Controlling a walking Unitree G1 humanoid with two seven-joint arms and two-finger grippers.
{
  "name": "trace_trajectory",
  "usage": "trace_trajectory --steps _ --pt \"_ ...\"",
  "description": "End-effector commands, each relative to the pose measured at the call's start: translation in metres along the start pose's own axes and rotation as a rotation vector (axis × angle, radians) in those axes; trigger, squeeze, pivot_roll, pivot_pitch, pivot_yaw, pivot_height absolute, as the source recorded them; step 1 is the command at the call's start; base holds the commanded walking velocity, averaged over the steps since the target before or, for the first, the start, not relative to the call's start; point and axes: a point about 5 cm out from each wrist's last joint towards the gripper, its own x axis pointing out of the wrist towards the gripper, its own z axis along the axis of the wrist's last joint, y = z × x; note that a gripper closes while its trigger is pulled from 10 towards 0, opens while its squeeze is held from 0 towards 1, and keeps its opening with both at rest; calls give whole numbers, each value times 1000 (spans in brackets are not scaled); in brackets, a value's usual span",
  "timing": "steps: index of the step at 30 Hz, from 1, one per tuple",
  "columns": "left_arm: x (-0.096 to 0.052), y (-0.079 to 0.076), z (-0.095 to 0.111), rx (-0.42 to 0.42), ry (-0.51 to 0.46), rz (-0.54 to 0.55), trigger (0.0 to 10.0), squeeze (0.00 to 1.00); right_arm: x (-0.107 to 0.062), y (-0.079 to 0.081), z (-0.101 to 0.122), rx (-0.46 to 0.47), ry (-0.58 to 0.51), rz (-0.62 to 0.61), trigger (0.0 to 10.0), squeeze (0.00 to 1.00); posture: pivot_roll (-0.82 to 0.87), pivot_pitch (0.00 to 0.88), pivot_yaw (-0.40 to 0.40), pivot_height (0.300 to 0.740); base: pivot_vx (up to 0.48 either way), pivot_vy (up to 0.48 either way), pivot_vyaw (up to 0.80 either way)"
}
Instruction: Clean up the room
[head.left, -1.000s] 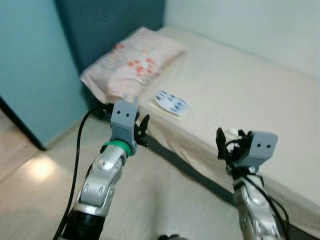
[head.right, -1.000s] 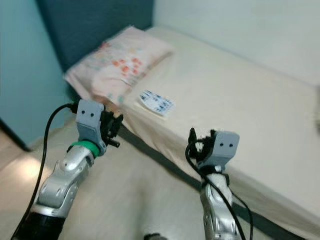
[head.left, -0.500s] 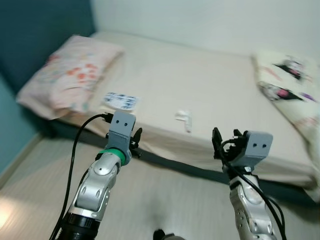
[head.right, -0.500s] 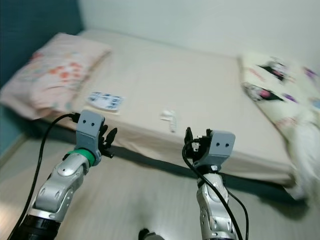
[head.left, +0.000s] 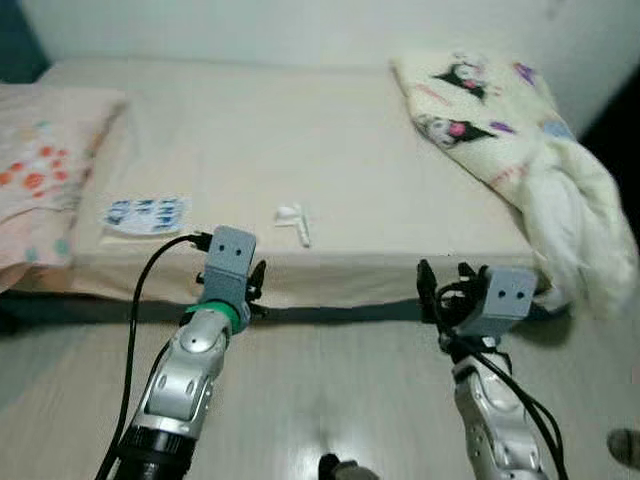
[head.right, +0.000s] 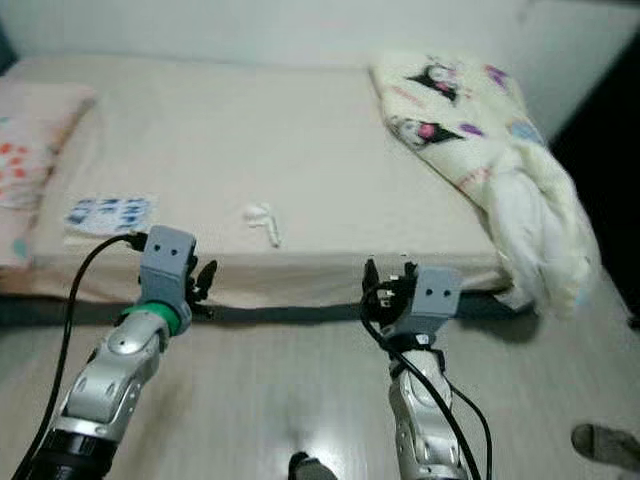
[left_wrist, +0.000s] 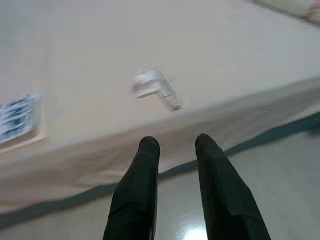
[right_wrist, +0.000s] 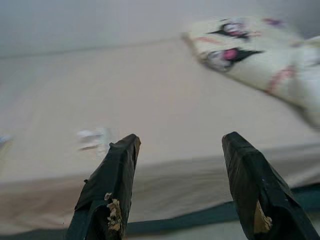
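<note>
A wide bed (head.left: 330, 150) in a beige sheet spans the room beyond both tools, carrying a cream cartoon-print blanket (head.left: 505, 140) heaped ahead and to the right of the right tool (head.left: 440, 290), and a floral pillow (head.left: 40, 170) far off to the left of the left tool (head.left: 255, 290). Smaller on the sheet, a blue-and-white printed packet (head.left: 145, 213) lies ahead-left of the left tool near the mattress edge, and a small white scrap (head.left: 295, 220) lies just beyond it and slightly to its right, between the two tools. Both tools hover empty over the floor (head.left: 330, 400) short of the bed's edge, the left with fingers (left_wrist: 142, 190) a narrow gap apart, the right spread wide.
</note>
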Motion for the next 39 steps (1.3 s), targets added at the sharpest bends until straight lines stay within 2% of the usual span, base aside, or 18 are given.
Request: trace_trajectory --steps 1,15,30,39 --pt "0 0 -7 5 15 9 10000 0 -3 -3 -4 2 18 -8 10000 0 -17 96 10 740 0 0 -781" --pt "9 -12 3 -44 -14 -28 10000 0 -2 -10 2 -13 -3 -28 10000 0 -51 94 12 740 0 0 -782" --pt "13 -17 2 -49 -16 -45 10000 0 -4 -13 2 -19 -3 -36 10000 0 -67 92 17 740 0 0 -784" --pt "12 -17 -8 -29 7 -49 10000 0 -3 -13 1 -21 0 -35 10000 0 -65 81 15 740 0 0 -781"
